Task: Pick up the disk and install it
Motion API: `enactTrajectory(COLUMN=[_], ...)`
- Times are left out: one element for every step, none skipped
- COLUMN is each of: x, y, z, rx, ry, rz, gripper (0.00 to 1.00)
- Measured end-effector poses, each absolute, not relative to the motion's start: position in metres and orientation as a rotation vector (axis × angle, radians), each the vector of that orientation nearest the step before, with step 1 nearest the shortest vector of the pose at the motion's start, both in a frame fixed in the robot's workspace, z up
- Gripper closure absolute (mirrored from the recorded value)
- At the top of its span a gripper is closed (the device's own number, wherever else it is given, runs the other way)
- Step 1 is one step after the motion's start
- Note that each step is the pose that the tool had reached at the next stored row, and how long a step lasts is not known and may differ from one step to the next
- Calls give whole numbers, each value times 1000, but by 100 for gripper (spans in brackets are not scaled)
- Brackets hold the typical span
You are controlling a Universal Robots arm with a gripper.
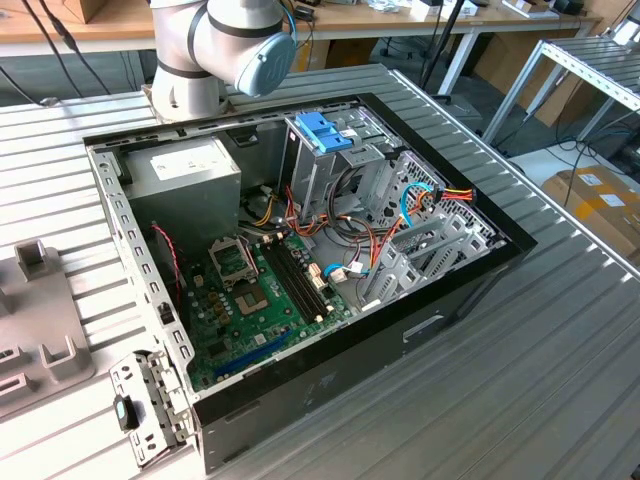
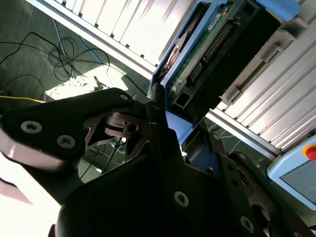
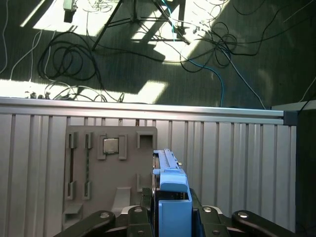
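The disk (image 3: pixel 172 190) stands edge-on between my gripper's (image 3: pixel 173 207) black fingers in the first wrist view, its bright blue carrier and end tab facing the camera. In the second wrist view the disk (image 2: pixel 210 47) shows its green circuit-board side and dark body inside the blue frame, gripped at one end by the gripper (image 2: pixel 165 116). The gripper is shut on the disk and holds it in the air above the ribbed metal table (image 3: pixel 237 158). The open computer case (image 1: pixel 300 260) lies on that table in the exterior view, with a tall grey drive cage (image 1: pixel 320 170) inside.
A light-blue bracket (image 1: pixel 325 130) tops the cage, with cable bundles (image 1: pixel 420 205) beside it. A grey fixture block (image 3: pixel 111 168) holding a chip (image 3: pixel 109 145) lies below the gripper. The arm's base (image 1: pixel 210 50) stands behind the case. Loose cables (image 3: pixel 74 59) cover the floor past the table edge.
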State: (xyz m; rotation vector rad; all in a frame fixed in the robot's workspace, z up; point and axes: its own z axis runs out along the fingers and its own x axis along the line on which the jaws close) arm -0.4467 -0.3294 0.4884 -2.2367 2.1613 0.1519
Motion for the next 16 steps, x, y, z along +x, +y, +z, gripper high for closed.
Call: enactTrajectory(x=[-447, -447, -447, -447, -447, -447, -447, -447, -447, -447, -447, -447, -447, -447, -447, -447], y=[-329, -329, -329, -329, -329, -329, -329, -329, -329, -329, -329, -329, -329, -329, -329, -329], z=[489, 489, 490, 490, 490, 491, 491, 491, 492, 492, 492, 493, 494, 494, 494, 495], rx=[-2237, -2237, -2237, -2237, -2237, -2237, -2237, -2237, -2237, -2237, -2237, -2237, -2237, -2237, -2237, -2237], ry=[2161, 2161, 2161, 2161, 2161, 2161, 2161, 2161, 2161, 2161, 2161, 2161, 2161, 2161, 2161, 2161], rz=[152, 152, 152, 152, 152, 152, 152, 152, 152, 152, 152, 152, 152, 152, 152, 152], gripper=[63, 63, 63, 63, 63, 63, 63, 63, 63, 63, 63, 63, 63, 63, 63, 63])
